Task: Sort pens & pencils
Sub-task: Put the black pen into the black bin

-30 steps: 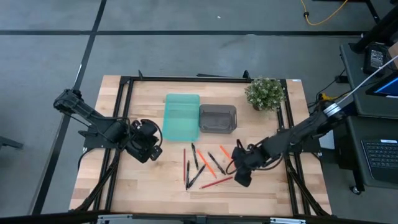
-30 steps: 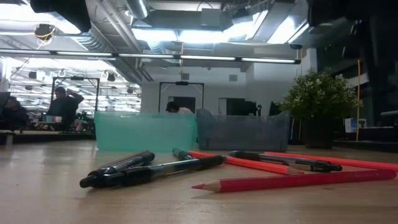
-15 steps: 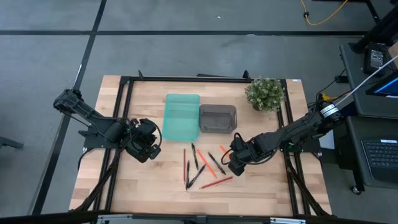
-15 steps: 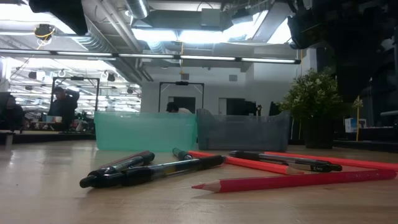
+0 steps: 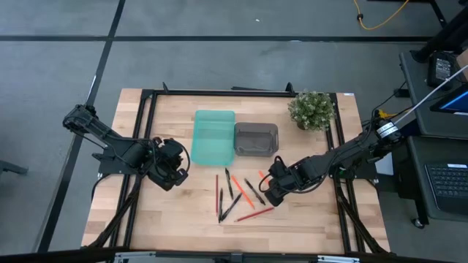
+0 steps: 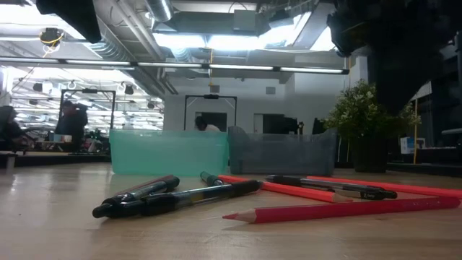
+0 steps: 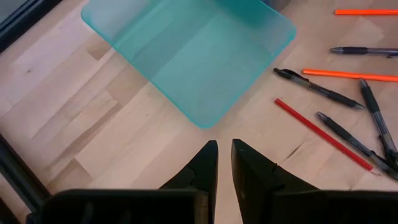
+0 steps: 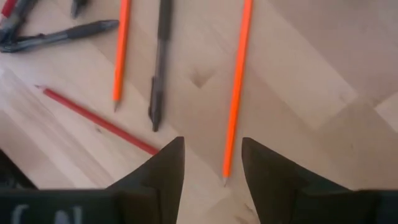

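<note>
While both trays (image 5: 213, 136) sit empty and every pen and pencil (image 5: 235, 194) lies on the tabletop (image 5: 175, 212), sorting is unstarted: the right gripper (image 8: 210, 163) hangs open-jawed over an orange pencil (image 8: 237, 87), and the left gripper (image 7: 224, 163) waits, jaws nearly closed and holding nothing.

Even overhead lighting, soft shadows. Low view: ceiling strip lights (image 6: 216, 40) glare; near red pencil (image 6: 339, 209) fairly sharp.
</note>
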Controlling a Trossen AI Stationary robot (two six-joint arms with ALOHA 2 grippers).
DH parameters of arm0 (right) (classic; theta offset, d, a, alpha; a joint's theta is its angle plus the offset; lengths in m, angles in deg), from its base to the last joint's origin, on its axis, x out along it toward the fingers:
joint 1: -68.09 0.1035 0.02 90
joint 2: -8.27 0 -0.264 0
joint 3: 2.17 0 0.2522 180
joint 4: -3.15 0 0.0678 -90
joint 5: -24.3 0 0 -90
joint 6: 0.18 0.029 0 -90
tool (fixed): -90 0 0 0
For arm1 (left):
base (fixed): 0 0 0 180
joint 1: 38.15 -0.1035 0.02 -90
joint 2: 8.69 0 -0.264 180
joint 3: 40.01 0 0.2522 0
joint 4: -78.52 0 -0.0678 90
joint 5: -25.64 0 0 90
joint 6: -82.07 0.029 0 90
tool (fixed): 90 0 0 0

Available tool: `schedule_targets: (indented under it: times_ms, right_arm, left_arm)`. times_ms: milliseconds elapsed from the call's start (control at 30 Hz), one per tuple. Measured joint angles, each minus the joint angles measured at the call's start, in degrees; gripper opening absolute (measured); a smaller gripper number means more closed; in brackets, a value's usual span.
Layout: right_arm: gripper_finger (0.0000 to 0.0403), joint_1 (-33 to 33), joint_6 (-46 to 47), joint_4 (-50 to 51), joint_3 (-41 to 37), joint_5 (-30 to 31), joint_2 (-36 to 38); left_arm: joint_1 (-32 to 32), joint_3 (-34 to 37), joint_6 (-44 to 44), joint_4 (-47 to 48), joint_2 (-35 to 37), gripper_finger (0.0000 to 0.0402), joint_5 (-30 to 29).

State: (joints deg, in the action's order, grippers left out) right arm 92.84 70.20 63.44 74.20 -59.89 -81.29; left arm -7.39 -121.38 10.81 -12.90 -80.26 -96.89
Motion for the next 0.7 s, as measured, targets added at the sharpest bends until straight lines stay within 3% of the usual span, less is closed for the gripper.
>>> schedule_targets:
  times_ms: [400, 700]
  right_arm:
    - [0.0161, -0.1, -0.1, -5.1, -3.9, 0.6, -1.4]
    - [0.0161, -2.3, -0.1, -11.1, -8.2, -3.3, -3.0]
  left_arm:
    - [1.3, 0.0, -0.6, -1.0, 0.0, 0.0041, 0.0]
    - [1.3, 0.0, -0.6, -1.1, -0.2, 0.0041, -0.1]
